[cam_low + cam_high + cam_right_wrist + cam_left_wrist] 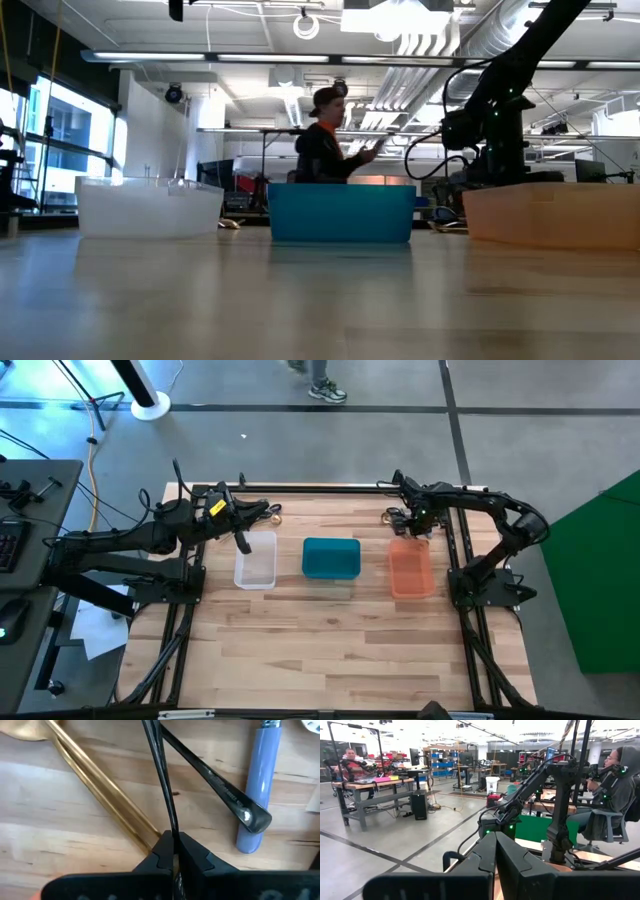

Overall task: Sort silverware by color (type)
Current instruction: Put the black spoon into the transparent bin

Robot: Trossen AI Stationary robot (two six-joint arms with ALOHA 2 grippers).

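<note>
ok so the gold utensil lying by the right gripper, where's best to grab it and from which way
Probably mid-handle on the gold utensil, coming straight down with the fingers across its width. It lies flat on the table, long and narrow, and that stretch is bare. Nearer the right gripper, shut on a thin black utensil, the two run too close together.

You see a thin black utensil [160, 780] pinched edge-on between the right gripper's [174, 851] closed fingers, its handle running straight away from them just above the wood. A gold utensil [95, 785] lies flat, slanting beside it. A second dark utensil [220, 785] lies crossing under the black one, its rounded end beside a blue handle [259, 785]
</note>
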